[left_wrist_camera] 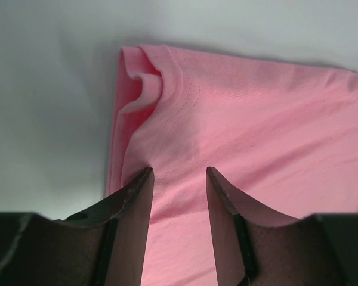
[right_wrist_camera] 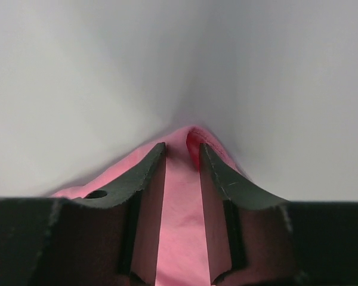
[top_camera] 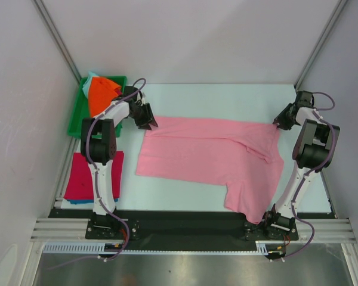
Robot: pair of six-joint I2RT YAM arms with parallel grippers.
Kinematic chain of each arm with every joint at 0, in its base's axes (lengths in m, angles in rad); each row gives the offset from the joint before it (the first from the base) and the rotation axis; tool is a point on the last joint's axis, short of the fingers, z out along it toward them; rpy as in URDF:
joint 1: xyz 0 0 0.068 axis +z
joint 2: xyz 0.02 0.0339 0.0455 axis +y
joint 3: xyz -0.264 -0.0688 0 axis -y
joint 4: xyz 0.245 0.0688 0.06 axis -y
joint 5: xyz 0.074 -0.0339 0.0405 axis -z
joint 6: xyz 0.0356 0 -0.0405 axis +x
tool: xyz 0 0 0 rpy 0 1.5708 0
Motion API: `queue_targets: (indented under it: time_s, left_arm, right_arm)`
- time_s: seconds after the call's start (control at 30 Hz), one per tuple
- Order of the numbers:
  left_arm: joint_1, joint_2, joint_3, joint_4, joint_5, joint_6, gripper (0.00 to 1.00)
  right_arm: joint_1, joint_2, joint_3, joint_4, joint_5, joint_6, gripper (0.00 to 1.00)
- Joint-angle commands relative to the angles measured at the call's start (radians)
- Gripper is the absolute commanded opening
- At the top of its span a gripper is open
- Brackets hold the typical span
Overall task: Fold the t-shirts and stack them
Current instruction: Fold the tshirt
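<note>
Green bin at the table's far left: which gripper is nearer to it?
Left. The left gripper sits just right of the green bin, at the pink shirt's far-left corner; the right gripper is across the table at the far-right corner.

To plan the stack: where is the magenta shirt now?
Top view: the magenta shirt lies far left, beside the left arm, nearer than the green bin.
</note>
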Motion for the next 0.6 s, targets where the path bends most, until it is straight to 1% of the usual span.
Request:
queue_targets:
  time_s: [0.0,0.07,0.1,0.17,0.23,0.37,0.4,0.43,0.47,0.5,0.53,0.57]
  left_arm:
    - [0.011,0.025,0.033,-0.013,-0.01,0.01,0.47]
    - [0.013,0.031,0.029,-0.016,-0.016,0.005,0.47]
    - [0.017,0.037,0.027,-0.017,-0.014,0.002,0.47]
    - [0.02,0.04,0.016,-0.016,-0.011,-0.002,0.47]
    - [0.02,0.042,0.006,-0.013,-0.017,0.001,0.46]
    - [0.022,0.035,-0.002,0.0,-0.019,0.002,0.47]
    - [0.023,0.035,0.002,-0.005,-0.019,0.004,0.47]
    - [0.022,0.026,0.002,-0.006,-0.016,0.004,0.47]
    - [0.022,0.02,0.002,0.0,-0.014,0.004,0.47]
    - [0.022,0.009,0.004,0.0,-0.016,0.004,0.47]
    - [0.023,0.003,0.01,-0.002,-0.02,0.01,0.47]
    - [0.022,-0.012,0.016,-0.011,-0.025,0.015,0.48]
  right_arm:
    - [-0.005,0.02,0.034,0.004,-0.016,0.016,0.33]
    - [-0.012,0.017,0.035,-0.007,0.018,0.035,0.29]
    - [-0.017,0.015,0.029,-0.01,0.039,0.038,0.22]
    - [-0.028,0.002,0.022,-0.01,0.099,0.044,0.15]
    - [-0.046,-0.009,0.008,-0.005,0.119,0.041,0.01]
    - [-0.064,-0.006,-0.014,0.028,0.078,0.046,0.0]
    - [-0.064,-0.003,-0.014,0.028,0.073,0.044,0.01]
    - [-0.064,0.0,-0.014,0.028,0.056,0.039,0.06]
    - [-0.064,0.0,-0.006,0.024,0.053,0.038,0.14]
    - [-0.063,-0.002,0.005,0.012,0.053,0.03,0.27]
    - [-0.063,-0.008,0.02,-0.007,0.064,0.024,0.32]
    - [-0.061,-0.008,0.066,-0.065,0.074,0.015,0.37]
